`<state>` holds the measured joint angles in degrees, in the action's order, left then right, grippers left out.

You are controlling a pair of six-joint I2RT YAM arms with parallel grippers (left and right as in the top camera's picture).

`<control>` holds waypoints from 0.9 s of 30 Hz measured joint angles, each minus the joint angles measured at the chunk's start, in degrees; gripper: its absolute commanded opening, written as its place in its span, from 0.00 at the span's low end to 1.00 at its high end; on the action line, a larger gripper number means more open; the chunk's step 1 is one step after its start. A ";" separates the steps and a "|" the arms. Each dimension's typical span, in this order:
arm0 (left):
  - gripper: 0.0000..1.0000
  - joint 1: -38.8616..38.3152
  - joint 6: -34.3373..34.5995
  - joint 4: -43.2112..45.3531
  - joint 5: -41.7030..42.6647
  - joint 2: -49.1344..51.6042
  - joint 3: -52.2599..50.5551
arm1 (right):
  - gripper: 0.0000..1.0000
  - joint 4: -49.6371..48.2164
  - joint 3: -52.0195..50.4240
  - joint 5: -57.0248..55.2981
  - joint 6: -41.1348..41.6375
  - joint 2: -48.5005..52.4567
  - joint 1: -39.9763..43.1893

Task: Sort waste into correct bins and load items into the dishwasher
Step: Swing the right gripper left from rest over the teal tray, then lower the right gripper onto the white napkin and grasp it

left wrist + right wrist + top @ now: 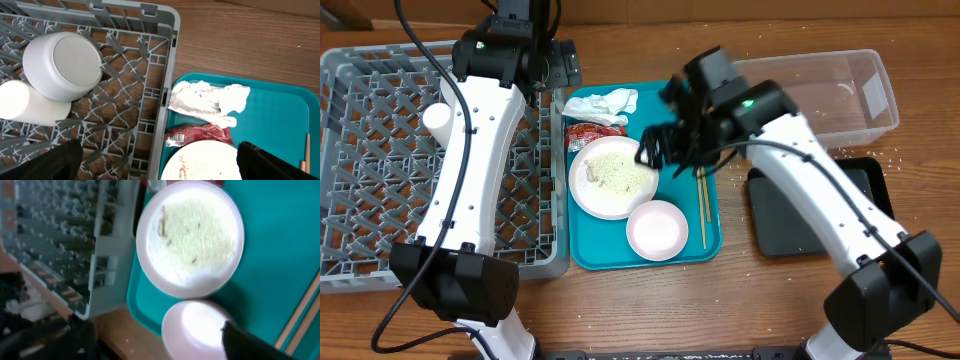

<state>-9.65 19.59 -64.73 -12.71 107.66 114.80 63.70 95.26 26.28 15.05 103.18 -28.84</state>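
Well, from overhead the grey dish rack (360, 230) fills the left of the frame with a white cup (438, 117) in it, and the teal tray (712, 235) sits just beside it at centre. On that tray lie a crumpled napkin (605, 103), a red wrapper (588, 133), the plate (613, 177) strewn with rice grains, the small bowl (657, 229) and the chopsticks (701, 205) along the right edge. The clear tub (840, 90) is at upper right, with the black tray (790, 215) below it on the tabletop. The left gripper (555, 68) hangs over the rack's upper right corner, and the right gripper (655, 150) hovers by the plate's right rim. Through the left wrist, two cups (62, 65) lie on the rack's lattice at upper left, and the jaws stand wide with nothing between them. Through the right wrist, rather blurred, the jaws are well apart above the bowl, gripping nothing
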 measured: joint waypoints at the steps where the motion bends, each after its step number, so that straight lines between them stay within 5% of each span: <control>1: 1.00 0.00 0.00 -0.04 0.00 0.00 0.00 | 0.80 2.34 0.00 -1.44 1.27 0.00 -1.57; 7: 1.00 0.00 0.00 -0.02 0.00 0.00 0.00 | 0.85 5.09 -0.79 -11.08 6.97 0.00 -12.24; 13: 1.00 0.00 0.00 -0.02 0.00 0.00 0.00 | 0.79 2.43 -3.34 -18.99 14.88 0.00 -21.03; 27: 1.00 0.00 0.00 -0.02 0.00 0.00 0.00 | 0.79 -10.78 -5.92 -35.56 24.52 0.00 -18.78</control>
<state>-9.65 19.59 -64.75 -12.71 107.66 114.80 52.93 89.34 -9.28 39.57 103.18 -47.62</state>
